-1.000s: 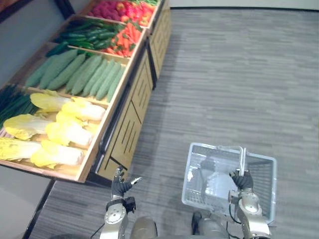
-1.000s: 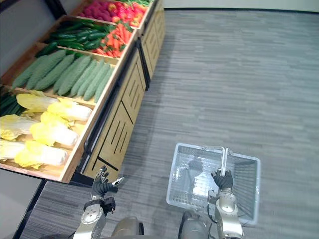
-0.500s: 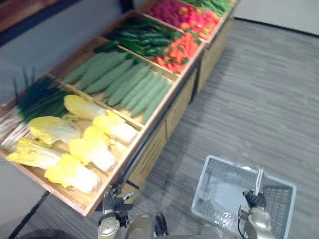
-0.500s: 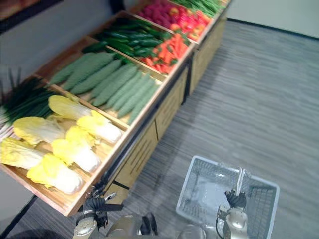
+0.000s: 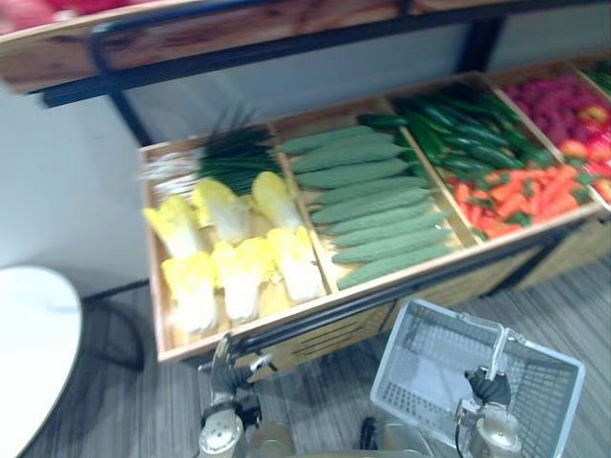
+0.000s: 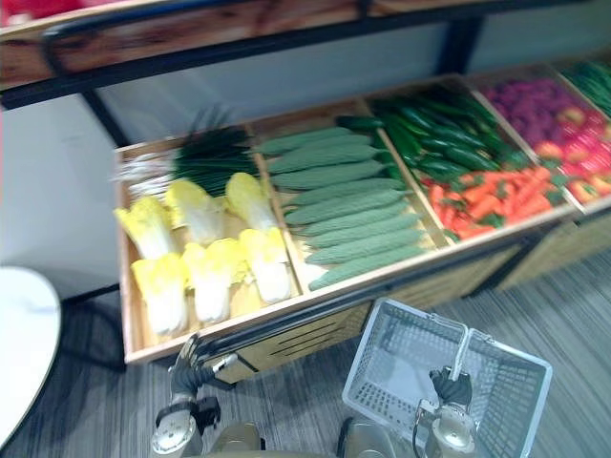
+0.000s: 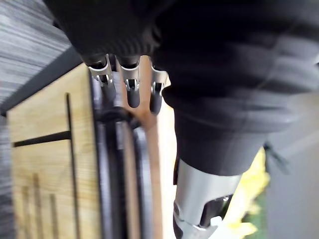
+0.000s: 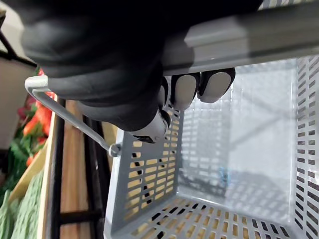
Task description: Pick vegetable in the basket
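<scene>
A wooden stand (image 5: 315, 307) stretches across in front of me with vegetables in compartments: yellow cabbages (image 5: 239, 272), long pale green gourds (image 5: 372, 205), dark cucumbers (image 5: 458, 134), carrots (image 5: 511, 196) and green onions (image 5: 224, 157). A grey plastic basket (image 5: 406, 377) with nothing in it hangs at the lower right. My right hand (image 5: 490, 386) is shut on its handle (image 8: 249, 37). My left hand (image 5: 229, 372) is low at the stand's front edge, below the cabbages, with its fingers (image 7: 132, 92) straight and nothing in them.
A round white table (image 5: 29, 343) stands at the left. An upper shelf with a black rail (image 5: 239, 38) overhangs the back of the stand. Red and pink produce (image 5: 563, 105) fills the far right bin. Grey floor lies around the basket.
The camera has swung toward the stand, which now lies straight ahead. The right hand still holds the basket handle. The left hand stays low by the stand's front edge.
</scene>
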{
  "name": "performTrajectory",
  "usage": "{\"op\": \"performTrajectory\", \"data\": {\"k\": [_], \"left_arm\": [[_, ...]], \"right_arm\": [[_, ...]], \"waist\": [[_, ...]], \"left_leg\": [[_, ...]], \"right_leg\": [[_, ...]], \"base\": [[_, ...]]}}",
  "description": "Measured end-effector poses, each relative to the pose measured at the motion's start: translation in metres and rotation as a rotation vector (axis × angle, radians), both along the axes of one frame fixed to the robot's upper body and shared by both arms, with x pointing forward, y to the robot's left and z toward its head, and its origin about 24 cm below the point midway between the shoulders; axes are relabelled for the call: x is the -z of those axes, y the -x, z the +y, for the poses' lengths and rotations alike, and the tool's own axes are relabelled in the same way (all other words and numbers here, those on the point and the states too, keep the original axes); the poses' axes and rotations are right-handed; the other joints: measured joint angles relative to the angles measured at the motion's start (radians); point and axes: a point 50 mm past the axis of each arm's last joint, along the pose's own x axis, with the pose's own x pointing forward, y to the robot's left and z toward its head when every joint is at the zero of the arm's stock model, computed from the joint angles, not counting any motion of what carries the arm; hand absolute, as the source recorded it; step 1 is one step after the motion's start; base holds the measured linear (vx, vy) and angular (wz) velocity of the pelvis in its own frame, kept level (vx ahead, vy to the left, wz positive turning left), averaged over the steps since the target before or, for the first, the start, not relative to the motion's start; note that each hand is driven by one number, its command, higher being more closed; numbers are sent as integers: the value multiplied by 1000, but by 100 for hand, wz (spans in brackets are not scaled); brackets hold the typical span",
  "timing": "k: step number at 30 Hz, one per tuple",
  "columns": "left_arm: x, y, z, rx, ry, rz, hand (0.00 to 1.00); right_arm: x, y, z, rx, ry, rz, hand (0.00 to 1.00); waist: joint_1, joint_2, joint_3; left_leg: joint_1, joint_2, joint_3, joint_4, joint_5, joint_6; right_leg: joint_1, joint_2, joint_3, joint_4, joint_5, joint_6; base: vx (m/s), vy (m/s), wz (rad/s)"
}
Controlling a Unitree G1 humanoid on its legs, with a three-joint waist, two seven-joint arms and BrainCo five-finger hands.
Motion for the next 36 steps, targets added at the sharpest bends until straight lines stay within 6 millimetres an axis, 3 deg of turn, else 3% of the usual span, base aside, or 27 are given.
{"op": "performTrajectory", "data": {"k": [4, 9, 13, 17, 22, 27, 30, 36], "left_arm": [[-8, -3, 4, 5, -14, -42, 0], [-8, -5, 6, 4, -56, -42, 0], [10, -14, 15, 17, -164, 48, 0], [24, -24, 28, -5, -239, 127, 0], [26, -36, 37, -23, -292, 146, 0], [31, -48, 44, -28, -364, 188, 0], [25, -60, 42, -26, -390, 171, 0], [24, -84, 41, -22, -440, 185, 0]], "right_arm": [[3, -2, 7, 20, -36, -13, 100], [14, 3, 10, 35, -70, 30, 100], [23, 0, 16, 23, -99, 71, 100], [24, -17, 19, -60, -99, 76, 100], [25, -21, 21, -117, -86, 97, 100], [25, -23, 23, -160, -61, 112, 100], [24, -23, 21, -163, -54, 111, 100], [16, -33, 24, -195, -43, 62, 100]], "waist": [[3, 1, -8], [3, -19, -23], [-7, -40, -52], [-54, -28, -59], [-59, -21, -62], [-108, -25, -60], [-110, -28, -57], [-146, -28, -47]], "left_leg": [[0, -24, -24, -23, 7, -11], [-3, -53, -46, -32, 24, -37], [36, -89, -50, -135, 76, -46], [95, -108, -31, -242, 130, -51], [128, -111, 2, -295, 145, -55], [128, -126, 41, -324, 152, -51], [114, -137, 53, -337, 152, -50], [45, -149, 62, -343, 158, -44]], "right_leg": [[27, -2, 7, -34, 12, 23], [32, -17, 4, -34, 28, 35], [59, -10, 9, -104, 65, 28], [83, 8, 31, -186, 114, 18], [90, 33, 86, -245, 157, 15], [80, 36, 130, -321, 216, 27], [64, 34, 150, -350, 238, 34], [-7, 30, 167, -379, 260, 42]], "base": [[-73, 65, 24], [2, 61, 13], [41, 2, 3], [25, -16, -15], [-20, -11, -37], [-43, 37, -26], [-42, 32, -24], [11, 8, -10]]}}
